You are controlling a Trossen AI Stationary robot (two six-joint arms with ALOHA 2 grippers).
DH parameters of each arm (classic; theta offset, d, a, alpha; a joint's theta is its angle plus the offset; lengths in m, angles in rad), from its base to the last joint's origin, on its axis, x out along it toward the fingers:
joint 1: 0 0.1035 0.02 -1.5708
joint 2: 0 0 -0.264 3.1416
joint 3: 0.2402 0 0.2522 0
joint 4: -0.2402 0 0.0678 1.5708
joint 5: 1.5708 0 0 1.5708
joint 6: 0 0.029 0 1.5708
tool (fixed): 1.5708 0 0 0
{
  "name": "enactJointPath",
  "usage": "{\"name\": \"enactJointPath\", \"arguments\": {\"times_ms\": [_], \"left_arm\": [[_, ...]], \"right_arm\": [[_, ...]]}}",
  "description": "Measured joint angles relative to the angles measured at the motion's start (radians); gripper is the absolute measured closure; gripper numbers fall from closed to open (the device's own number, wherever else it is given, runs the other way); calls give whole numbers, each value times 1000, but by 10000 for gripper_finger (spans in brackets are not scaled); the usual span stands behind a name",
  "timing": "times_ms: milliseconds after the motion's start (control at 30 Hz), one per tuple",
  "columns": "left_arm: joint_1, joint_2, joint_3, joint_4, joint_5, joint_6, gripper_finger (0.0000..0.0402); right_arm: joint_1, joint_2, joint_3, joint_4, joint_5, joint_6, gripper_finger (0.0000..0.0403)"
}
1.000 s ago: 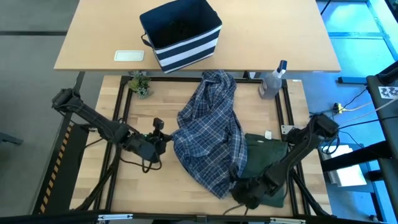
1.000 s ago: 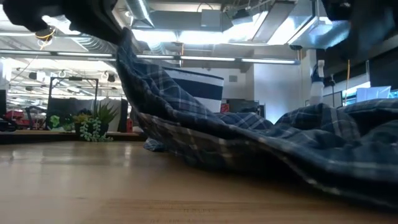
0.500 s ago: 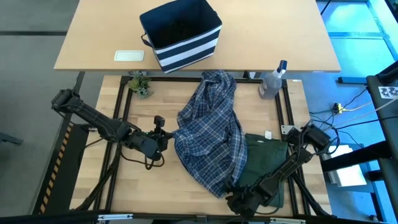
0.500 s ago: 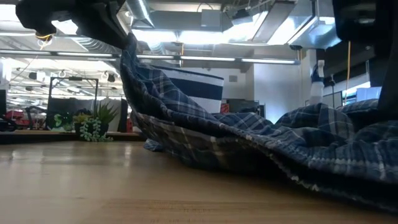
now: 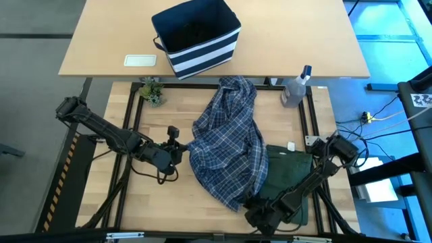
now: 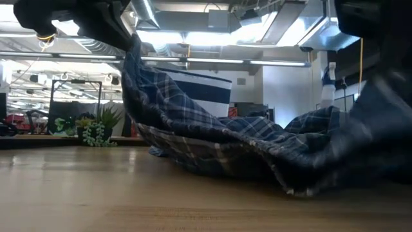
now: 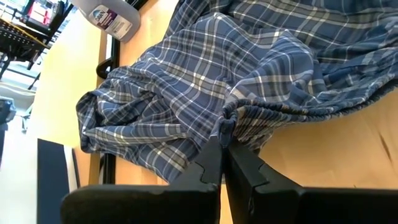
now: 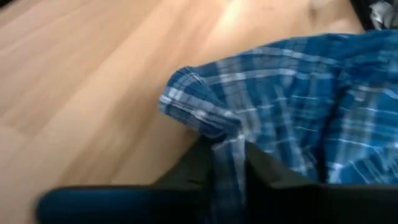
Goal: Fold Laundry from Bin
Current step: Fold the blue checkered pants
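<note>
The blue-and-white plaid shirt (image 5: pixel 226 138) lies spread down the middle of the table, and its right side overlaps a dark olive-green garment (image 5: pixel 290 174). My left gripper (image 5: pixel 182 150) is shut on the shirt's left edge and holds that part raised (image 6: pixel 132 48). At the shirt's near corner my right gripper (image 5: pixel 251 210) is closing on the hem. The navy bin (image 5: pixel 197 37) with white stripes stands on the far table. My left gripper pinches a gathered bunch of the shirt's left edge (image 7: pixel 225 126) between its two fingers, coming from the table's left and slanting down. That edge is lifted off the table, and the cloth slopes down from it to the wood. My right gripper has the shirt's near hem (image 8: pixel 225 149) between its two fingers (image 8: pixel 200 160), coming from the right and slanting down. A narrow strip of cloth runs back between them. The rest of the shirt lies on the table beyond.
A clear spray bottle (image 5: pixel 295 88) stands at the far right of the work area and a small green plant (image 5: pixel 152 91) at the far left. A white flat object (image 5: pixel 140 60) lies on the far table. Bare wood lies at the near left.
My right gripper has come down and a little toward the table's left, onto the shirt's near corner. In the low view the hem at that end has been drawn up into a bunch. My left gripper has kept the left edge raised.
</note>
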Motion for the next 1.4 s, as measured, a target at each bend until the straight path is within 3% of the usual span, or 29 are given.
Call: {"name": "enactJointPath", "arguments": {"times_ms": [100, 300, 500, 700, 967, 1400], "left_arm": [[-1, 0, 0, 0, 3, 0, 401], [-36, 0, 0, 39, 1, 77, 401], [-98, 0, 0, 231, -4, 273, 401], [-124, 7, 0, 351, 32, 432, 401], [-123, 36, 0, 399, 75, 456, 401], [-112, 107, 0, 577, 135, 587, 401]], "right_arm": [[-20, -36, 0, -12, 5, 10, 392], [-65, -147, 0, -12, 126, -2, 397], [-181, -233, 0, 43, 124, -78, 398], [-288, -241, 0, 257, -38, -261, 400], [-381, -241, 0, 429, -192, -359, 401], [-464, -236, 0, 509, -370, -337, 401]]}}
